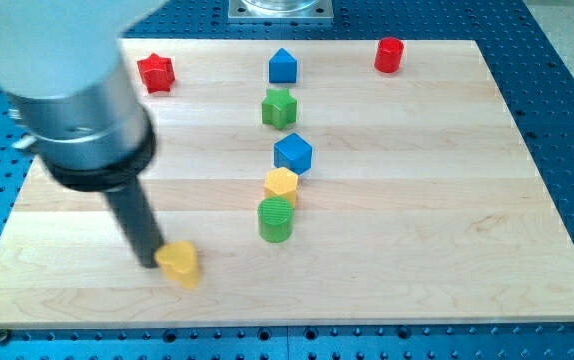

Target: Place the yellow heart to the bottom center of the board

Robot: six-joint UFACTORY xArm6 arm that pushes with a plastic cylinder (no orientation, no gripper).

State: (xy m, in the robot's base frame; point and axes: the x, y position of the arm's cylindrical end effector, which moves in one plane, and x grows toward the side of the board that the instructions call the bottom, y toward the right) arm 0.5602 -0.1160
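In the camera view, my arm (62,90) comes in from the view's top left, a blurred grey body ending in a dark collar, and from it the dark rod runs down and to the view's right. My tip (150,262) rests on the worktop (447,230), a pale wooden board lying on a blue perforated base (567,90). There is no hand on this arm, so nothing is apart, together or clamped on anything; only the rod's end meets the blocks.

The yellow heart (179,264) lies in the view's lower left part of the board, close to the bottom edge and left of the centre line. My tip sits right against the heart's left side, touching it as far as can be told.

Near the board's middle three blocks stand in a short column: a blue cube (293,153) on top, a yellow hexagonal block (281,185) just below it, and a green cylinder (276,219) beneath that, each just beside the next. Farther up, a green star (279,107) sits under a blue house-shaped block (283,66). A red star (154,72) lies at the view's upper left, beside the arm's body, and a red cylinder (390,54) stands at the upper right, well apart from the others.
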